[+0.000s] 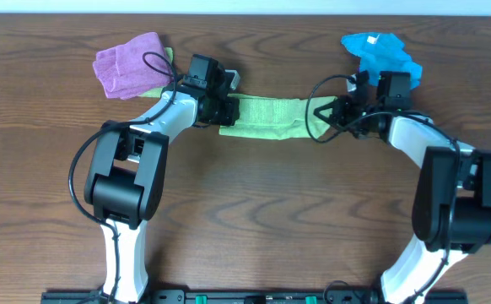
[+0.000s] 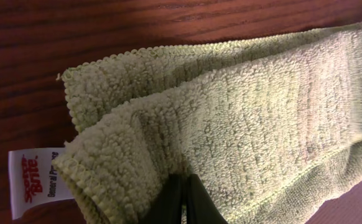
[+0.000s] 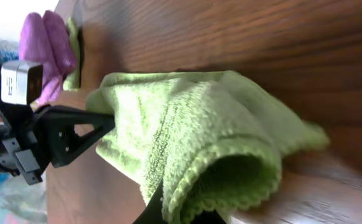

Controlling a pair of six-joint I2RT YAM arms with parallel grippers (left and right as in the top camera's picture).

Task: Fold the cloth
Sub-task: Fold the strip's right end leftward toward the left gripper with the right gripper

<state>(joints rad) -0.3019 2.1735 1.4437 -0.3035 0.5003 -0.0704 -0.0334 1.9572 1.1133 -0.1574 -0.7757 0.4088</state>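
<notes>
A green cloth (image 1: 267, 116) lies stretched in a long band between my two grippers at the back middle of the table. My left gripper (image 1: 222, 110) is shut on its left end; in the left wrist view the dark fingertips (image 2: 184, 199) pinch the folded terry layers (image 2: 243, 118) beside a white label (image 2: 35, 180). My right gripper (image 1: 323, 114) is shut on the right end. In the right wrist view the cloth (image 3: 193, 137) curls over the finger (image 3: 168, 208) in a doubled fold, and the left gripper (image 3: 50, 137) shows at the far end.
A purple cloth (image 1: 132, 64) lies bunched at the back left, just behind my left arm. A blue cloth (image 1: 380, 52) lies bunched at the back right, behind my right gripper. The wooden table (image 1: 262, 219) extends in front.
</notes>
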